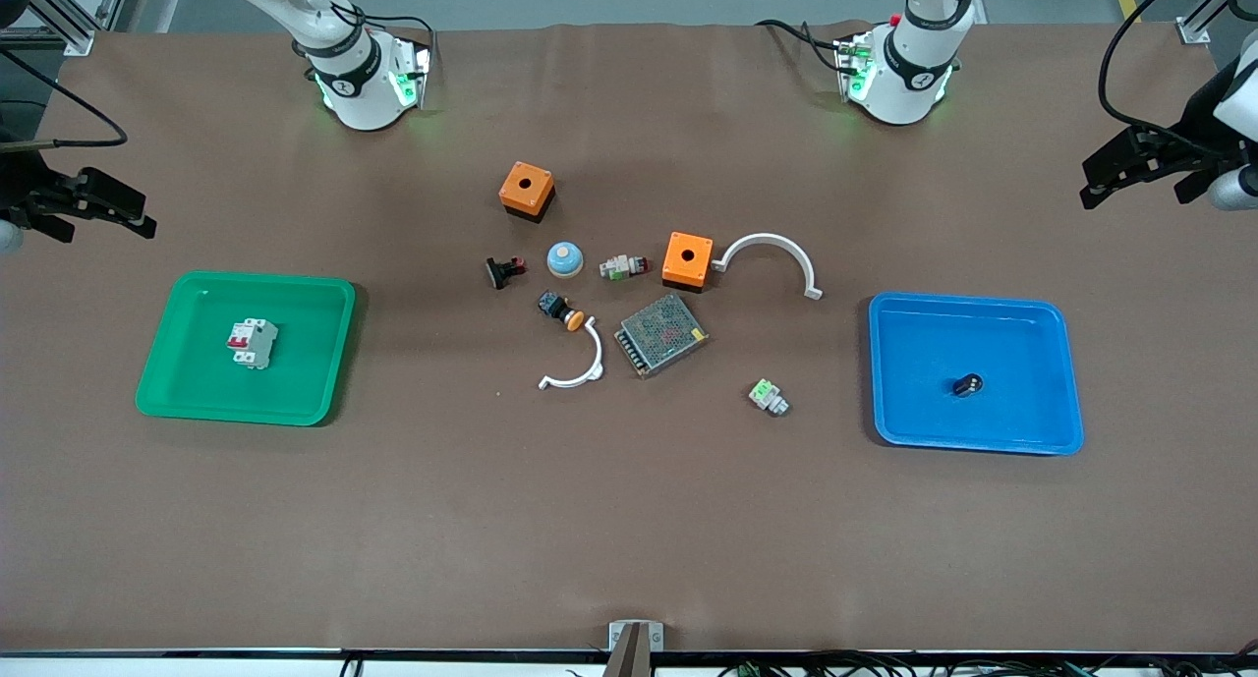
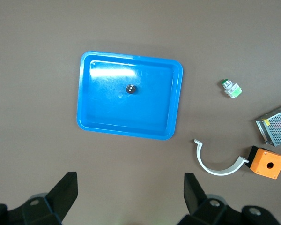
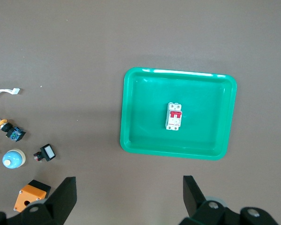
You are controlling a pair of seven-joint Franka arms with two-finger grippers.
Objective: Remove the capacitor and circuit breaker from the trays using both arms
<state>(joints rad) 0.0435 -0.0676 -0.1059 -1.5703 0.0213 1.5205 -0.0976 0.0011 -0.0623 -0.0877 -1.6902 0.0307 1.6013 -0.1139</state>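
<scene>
The breaker (image 1: 253, 343), a small white block with red levers, lies in the green tray (image 1: 177, 382) at the right arm's end; it also shows in the right wrist view (image 3: 173, 116) in the tray (image 3: 131, 140). The capacitor (image 1: 967, 384), a tiny dark cylinder, lies in the blue tray (image 1: 1042, 431) at the left arm's end; it also shows in the left wrist view (image 2: 130, 88) in the tray (image 2: 89, 119). My right gripper (image 1: 147, 217) (image 3: 129, 187) is open and empty over bare table beside the green tray. My left gripper (image 1: 1086, 181) (image 2: 130, 187) is open and empty over bare table beside the blue tray.
Loose parts lie mid-table: two orange boxes (image 1: 527, 191) (image 1: 687, 259), a blue dome (image 1: 565, 258), two white arcs (image 1: 770, 254) (image 1: 575, 363), a metal mesh box (image 1: 660, 334), a white-and-green connector (image 1: 768, 397), an orange-capped push-button (image 1: 560, 310), a black-and-red switch (image 1: 503, 270), a white button part (image 1: 623, 265).
</scene>
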